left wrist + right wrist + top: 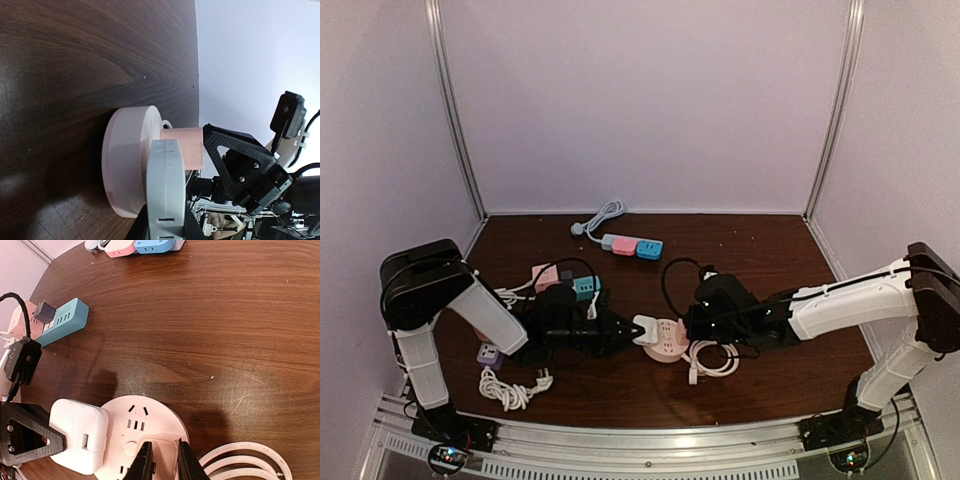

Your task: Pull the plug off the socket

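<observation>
A round pink socket [667,350] lies on the brown table [760,260] between both arms. A white square plug [645,328] sits against its top face at the left rim. My left gripper [630,333] is shut on this plug from the left. In the left wrist view the plug [167,185] is edge-on between the fingers, against the socket [127,165]. My right gripper [688,335] stands over the socket's right side. In the right wrist view its fingers [145,465] close on the raised square block [165,452] of the socket [145,420], with the plug [80,442] at the left.
A pink and teal power strip with a black charger [567,282] lies behind the left gripper. A pink and blue strip [632,246] with a grey cable lies at the back. A coiled white cable [712,358] lies beside the socket. A purple adapter [488,353] and a white cord [505,390] lie front left.
</observation>
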Robot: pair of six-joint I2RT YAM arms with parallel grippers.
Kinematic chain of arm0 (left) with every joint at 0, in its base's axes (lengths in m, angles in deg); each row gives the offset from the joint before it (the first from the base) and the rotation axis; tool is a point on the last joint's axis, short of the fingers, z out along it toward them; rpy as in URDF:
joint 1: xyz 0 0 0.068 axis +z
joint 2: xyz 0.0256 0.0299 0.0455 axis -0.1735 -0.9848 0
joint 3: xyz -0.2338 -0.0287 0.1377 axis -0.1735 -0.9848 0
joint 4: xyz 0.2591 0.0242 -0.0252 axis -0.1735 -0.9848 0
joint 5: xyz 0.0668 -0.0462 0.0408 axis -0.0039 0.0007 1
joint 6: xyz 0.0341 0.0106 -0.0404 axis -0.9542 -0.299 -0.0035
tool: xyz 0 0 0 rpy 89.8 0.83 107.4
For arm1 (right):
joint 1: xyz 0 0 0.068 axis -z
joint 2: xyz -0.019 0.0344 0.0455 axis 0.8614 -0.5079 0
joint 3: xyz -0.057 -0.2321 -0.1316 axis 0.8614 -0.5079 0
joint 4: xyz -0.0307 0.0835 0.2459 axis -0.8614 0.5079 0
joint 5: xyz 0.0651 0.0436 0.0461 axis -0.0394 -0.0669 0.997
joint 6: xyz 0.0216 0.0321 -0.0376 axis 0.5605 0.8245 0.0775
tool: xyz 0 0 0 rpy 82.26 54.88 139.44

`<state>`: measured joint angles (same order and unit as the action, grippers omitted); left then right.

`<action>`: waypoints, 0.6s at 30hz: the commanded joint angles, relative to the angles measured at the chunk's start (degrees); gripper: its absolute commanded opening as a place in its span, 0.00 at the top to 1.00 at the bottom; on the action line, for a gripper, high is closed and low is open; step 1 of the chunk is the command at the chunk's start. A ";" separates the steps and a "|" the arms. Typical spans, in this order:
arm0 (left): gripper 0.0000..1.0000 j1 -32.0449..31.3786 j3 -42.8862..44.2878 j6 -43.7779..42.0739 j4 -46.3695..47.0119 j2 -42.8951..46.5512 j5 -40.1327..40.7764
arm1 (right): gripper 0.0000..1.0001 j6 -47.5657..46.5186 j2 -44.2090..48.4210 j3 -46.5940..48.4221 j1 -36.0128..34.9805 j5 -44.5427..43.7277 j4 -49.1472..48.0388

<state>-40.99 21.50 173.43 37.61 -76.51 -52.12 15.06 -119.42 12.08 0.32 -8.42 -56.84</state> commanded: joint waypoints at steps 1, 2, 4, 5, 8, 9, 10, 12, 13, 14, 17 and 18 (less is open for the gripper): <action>1.00 -1.03 5.55 0.13 21.94 2.97 -5.73 | 0.81 -1.66 -5.32 -1.72 -2.43 7.60 10.75; 1.00 -1.05 5.73 0.47 22.62 2.99 -5.74 | 0.81 -1.73 -5.43 -1.59 -2.53 7.46 10.92; 1.00 -1.05 6.04 0.88 24.56 3.05 -5.66 | 0.81 -1.75 -5.57 -1.57 -2.63 7.43 11.05; 1.00 -0.97 6.30 0.81 24.70 3.11 -5.85 | 0.81 -1.77 -5.72 -1.57 -2.63 7.43 11.03; 1.00 -1.01 6.73 0.43 24.64 3.21 -6.07 | 0.81 -1.75 -5.86 -1.57 -2.69 7.36 10.96; 1.00 -1.02 6.78 0.48 24.84 3.18 -6.11 | 0.81 -1.75 -5.84 -1.57 -2.72 7.29 11.01; 1.00 -1.01 6.81 0.69 25.00 3.18 -6.17 | 0.81 -1.75 -5.85 -1.57 -2.80 7.16 11.11; 1.00 -1.01 6.97 1.61 25.00 3.14 -6.08 | 0.81 -1.71 -5.90 -1.53 -2.81 6.86 11.33; 1.00 -1.00 6.93 2.49 25.46 3.04 -5.86 | 0.81 -1.74 -5.89 -1.42 -2.81 6.58 11.50; 1.00 -0.98 6.91 3.47 26.23 2.86 -5.64 | 0.82 -1.75 -6.05 -1.32 -2.88 6.38 11.71; 1.00 -0.97 7.18 5.37 26.25 2.63 -5.70 | 0.82 -1.75 -6.12 -0.90 -3.02 6.23 11.84; 1.00 -0.97 7.07 5.20 25.50 2.69 -5.73 | 0.81 -1.67 -5.99 -0.72 -2.99 6.17 11.96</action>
<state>-41.97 28.34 176.60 57.04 -74.32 -56.23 14.65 -121.41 13.94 -1.65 -8.12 -57.56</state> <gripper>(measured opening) 0.174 0.187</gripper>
